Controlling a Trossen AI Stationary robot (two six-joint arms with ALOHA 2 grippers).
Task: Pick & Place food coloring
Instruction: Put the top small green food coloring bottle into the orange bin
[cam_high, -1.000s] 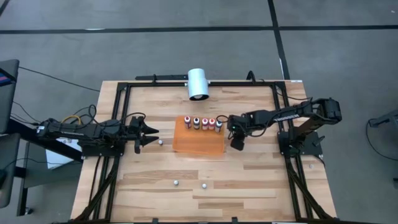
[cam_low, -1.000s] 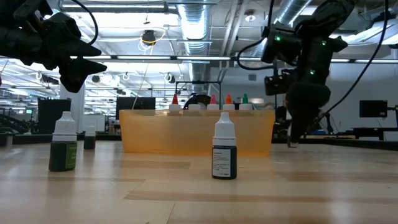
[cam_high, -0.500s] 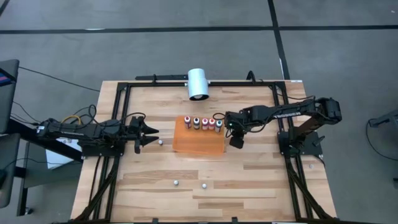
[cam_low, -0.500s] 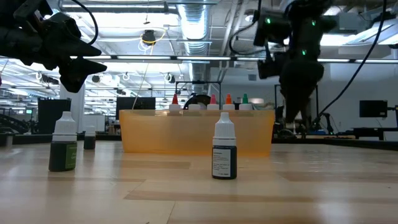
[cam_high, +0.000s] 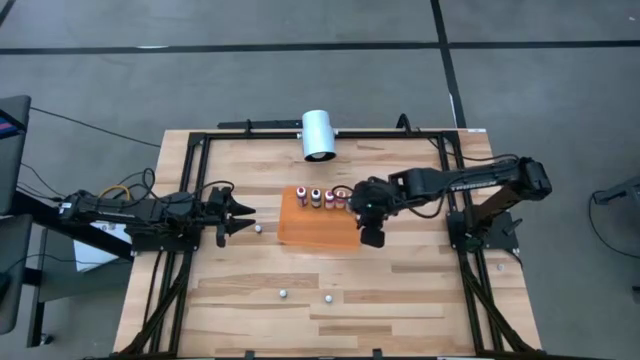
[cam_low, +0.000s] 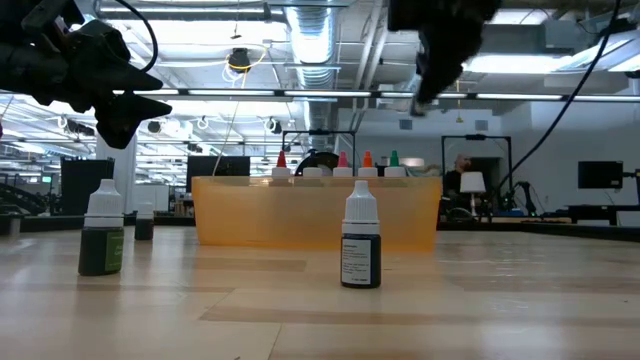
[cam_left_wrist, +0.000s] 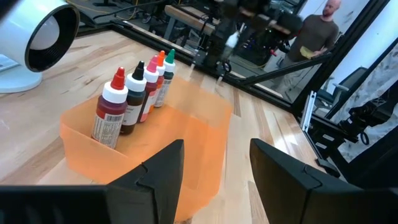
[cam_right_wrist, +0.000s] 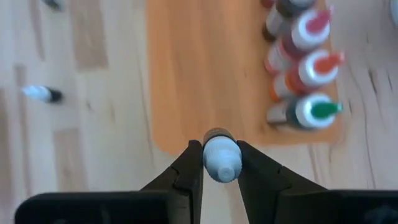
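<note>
An orange tray lies mid-table, with several food coloring bottles upright along its far side; they also show in the left wrist view. My right gripper hangs over the tray's right end, shut on one small bottle with a pale cap. My left gripper waits left of the tray, fingers open and holding nothing. Three more bottles stand loose on the table. My right gripper pinches the bottle at its pale cap between the two fingers, one on each side. The fingers slant steeply down from above. The bottle is lifted clear above the tray's right end, its cap toward the wrist and its dark body pointing down past the fingertips.
A large white cylinder lies at the table's far edge. A black frame borders the wooden top. In the low view, a green-bodied bottle and a dark one stand in front of the tray.
My right gripper has risen from table height just right of the tray and swung toward the table's left, ending over the tray's right end. It has stayed shut. My left gripper has kept still.
</note>
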